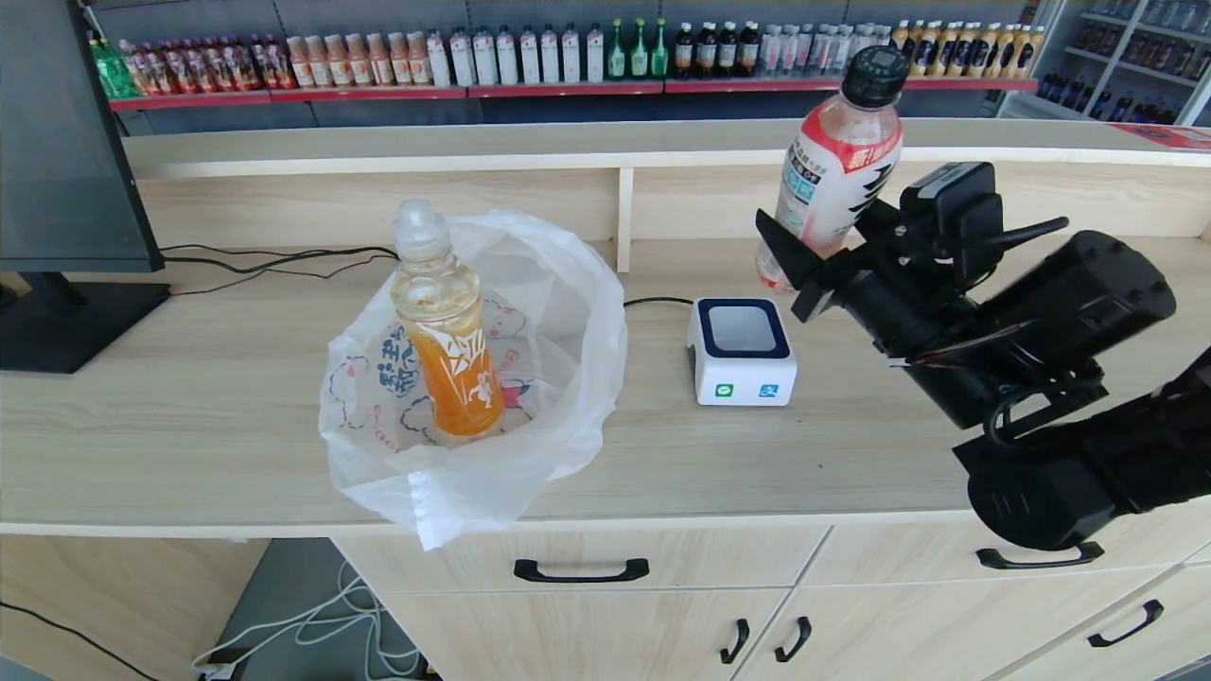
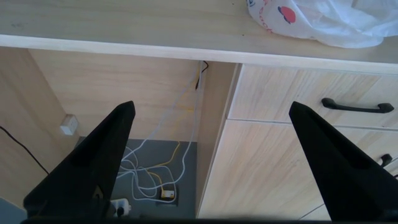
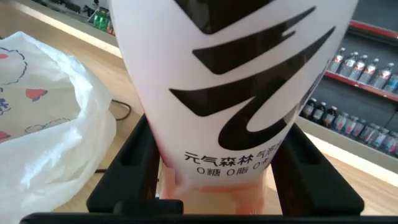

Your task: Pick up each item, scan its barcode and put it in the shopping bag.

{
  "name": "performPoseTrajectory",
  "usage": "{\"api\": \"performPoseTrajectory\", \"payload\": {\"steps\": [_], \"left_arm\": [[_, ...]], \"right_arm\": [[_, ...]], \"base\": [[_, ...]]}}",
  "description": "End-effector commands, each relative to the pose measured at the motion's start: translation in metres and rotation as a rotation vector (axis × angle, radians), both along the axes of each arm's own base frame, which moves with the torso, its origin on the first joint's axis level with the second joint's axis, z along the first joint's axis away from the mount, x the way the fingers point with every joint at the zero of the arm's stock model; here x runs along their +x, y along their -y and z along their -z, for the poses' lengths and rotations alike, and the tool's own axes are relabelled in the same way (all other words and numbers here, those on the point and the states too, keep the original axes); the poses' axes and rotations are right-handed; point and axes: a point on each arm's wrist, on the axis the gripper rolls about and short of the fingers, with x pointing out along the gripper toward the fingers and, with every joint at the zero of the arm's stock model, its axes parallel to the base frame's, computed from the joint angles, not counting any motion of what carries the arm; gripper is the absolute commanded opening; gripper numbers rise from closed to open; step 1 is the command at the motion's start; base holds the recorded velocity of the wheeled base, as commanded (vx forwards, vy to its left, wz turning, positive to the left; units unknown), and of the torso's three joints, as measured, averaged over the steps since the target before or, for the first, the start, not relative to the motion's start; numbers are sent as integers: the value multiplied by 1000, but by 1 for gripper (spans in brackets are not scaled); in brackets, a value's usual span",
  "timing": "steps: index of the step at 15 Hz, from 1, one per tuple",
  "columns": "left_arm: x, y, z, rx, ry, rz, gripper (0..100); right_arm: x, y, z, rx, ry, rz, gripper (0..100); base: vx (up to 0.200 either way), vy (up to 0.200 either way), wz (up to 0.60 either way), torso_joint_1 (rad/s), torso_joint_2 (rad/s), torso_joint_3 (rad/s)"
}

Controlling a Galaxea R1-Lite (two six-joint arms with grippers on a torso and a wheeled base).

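Observation:
My right gripper (image 1: 821, 257) is shut on a pink drink bottle (image 1: 833, 168) with a black cap, holding it upright above the counter, right of the white barcode scanner (image 1: 742, 352). Seen from the right wrist, the bottle (image 3: 236, 87) sits between the black fingers (image 3: 134, 168). A white plastic shopping bag (image 1: 558, 312) stands open on the counter, and an orange drink bottle (image 1: 452, 331) stands inside it. My left gripper (image 2: 208, 162) hangs open below the counter's front edge, with the bag (image 2: 323, 18) just above it on the counter.
A black monitor (image 1: 66, 142) on its stand occupies the counter's left end, with cables behind the bag. A raised wooden ledge (image 1: 605, 156) runs along the back. Drawers (image 1: 582, 567) sit below the counter, and loose cables (image 2: 155, 174) lie on the floor.

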Motion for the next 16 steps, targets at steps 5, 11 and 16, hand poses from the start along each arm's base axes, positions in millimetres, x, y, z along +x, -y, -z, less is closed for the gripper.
{"api": "performPoseTrajectory", "payload": {"steps": [5, 11, 16], "left_arm": [[0, 0, 0, 0, 0, 0, 100], [0, 0, 0, 0, 0, 0, 100], [0, 0, 0, 0, 0, 0, 100]], "right_arm": [[-56, 18, 15, 122, -200, -16, 0], [-63, 17, 25, 122, -252, -35, 0], [-57, 30, 28, 126, -258, 17, 0]], "base": [[0, 0, 0, 0, 0, 0], [0, 0, 0, 0, 0, 0], [-120, 0, 0, 5, 3, 0]]}}
